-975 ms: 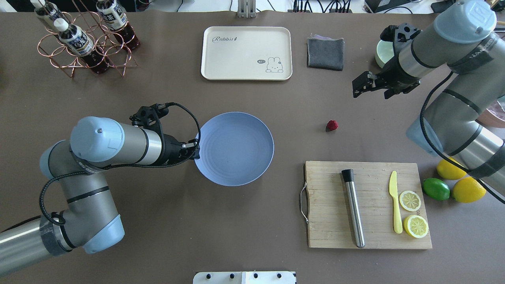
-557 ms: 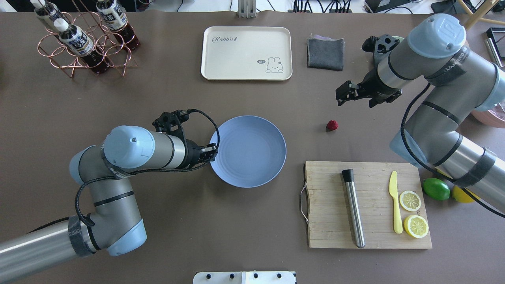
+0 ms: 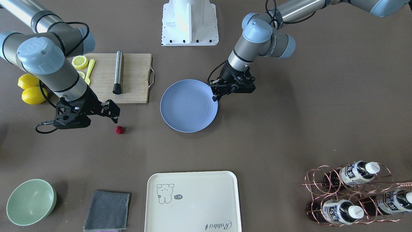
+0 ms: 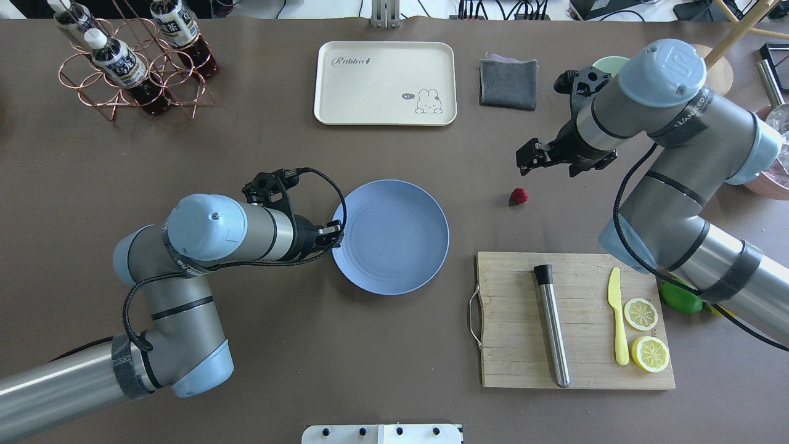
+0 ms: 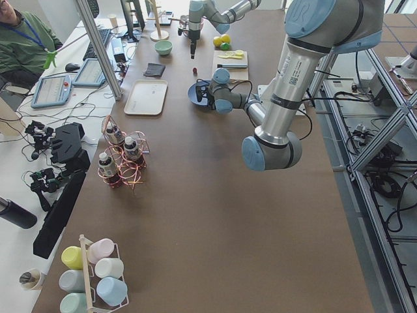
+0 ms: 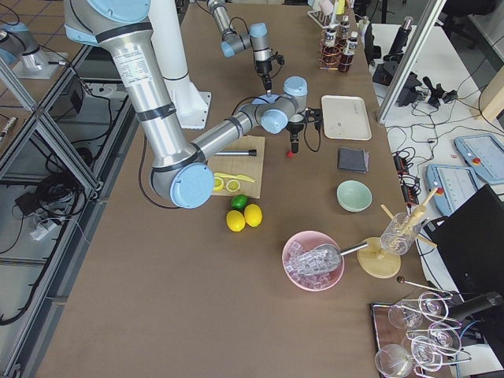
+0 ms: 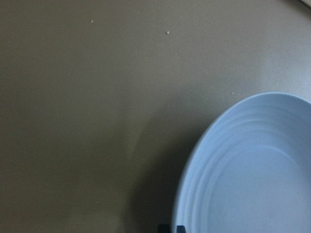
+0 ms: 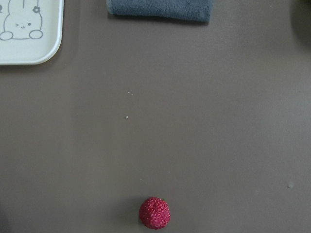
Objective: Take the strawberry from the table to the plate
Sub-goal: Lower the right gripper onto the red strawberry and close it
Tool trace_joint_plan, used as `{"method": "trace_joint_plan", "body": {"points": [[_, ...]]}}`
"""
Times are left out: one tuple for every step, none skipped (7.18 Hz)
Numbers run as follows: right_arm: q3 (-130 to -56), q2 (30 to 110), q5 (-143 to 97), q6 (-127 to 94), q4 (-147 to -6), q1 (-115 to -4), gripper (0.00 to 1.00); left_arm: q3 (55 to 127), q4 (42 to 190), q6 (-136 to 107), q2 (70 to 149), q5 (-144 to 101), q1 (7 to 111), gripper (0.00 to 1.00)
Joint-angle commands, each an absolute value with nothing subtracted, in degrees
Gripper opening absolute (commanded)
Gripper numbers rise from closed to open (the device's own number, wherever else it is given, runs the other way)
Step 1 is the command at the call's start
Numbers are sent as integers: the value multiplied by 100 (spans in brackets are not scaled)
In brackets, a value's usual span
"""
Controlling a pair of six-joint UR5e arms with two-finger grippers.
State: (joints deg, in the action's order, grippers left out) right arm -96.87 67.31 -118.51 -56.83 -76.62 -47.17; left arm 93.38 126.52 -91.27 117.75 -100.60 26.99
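The small dark-red strawberry (image 4: 518, 196) (image 3: 119, 130) lies on the brown table (image 4: 277, 160), right of the blue plate (image 4: 394, 240) (image 3: 189, 105). My right gripper (image 4: 523, 158) (image 3: 113, 112) hovers open just beyond the berry, a little to its far side, holding nothing. The right wrist view shows the strawberry (image 8: 154, 212) at its bottom edge with no fingers in sight. My left gripper (image 4: 333, 238) (image 3: 215, 95) is shut on the plate's left rim. In the left wrist view the plate (image 7: 252, 170) is empty.
A wooden cutting board (image 4: 511, 320) with a metal muddler (image 4: 553, 327), yellow knife (image 4: 617, 314) and lemon slices (image 4: 641, 313) sits near right. A cream tray (image 4: 385, 83), grey cloth (image 4: 508, 83), bottle rack (image 4: 132, 61) and green bowl (image 3: 30, 201) line the far side.
My left arm has carried the plate to the right, toward the strawberry. My right gripper has swung left and nearer, nearing the berry, which has not moved.
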Motion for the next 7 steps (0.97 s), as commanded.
{"method": "trace_joint_plan", "body": {"points": [[-9520,6715,-11603,-5869,-7316,-4484,100,9387,12648,-9114,11742,-9984,2768,98],[-9214,6680,-11567,-5958,-6930,-4378,100,9448,12647,-9097,11725,-9993,2847,98],[-9002,6575,-11566,-5959,-6804,-4351,100,9466,12647,-9097,11707,-9993,2882,98],[-8774,6461,-11471,-5959,-6794,-4298,100,9466,12647,-9097,11707,-9993,2883,98],[-8745,6443,-11383,-5959,-6794,-4220,100,9466,12647,-9097,11707,-9993,2883,98],[-8736,6460,-11373,-5950,-6794,-4158,100,9448,12656,-9079,11707,-9984,2892,98],[-8728,6460,-11382,-5968,-6803,-4157,98,9448,12656,-9079,11707,-9993,2926,98]]}}
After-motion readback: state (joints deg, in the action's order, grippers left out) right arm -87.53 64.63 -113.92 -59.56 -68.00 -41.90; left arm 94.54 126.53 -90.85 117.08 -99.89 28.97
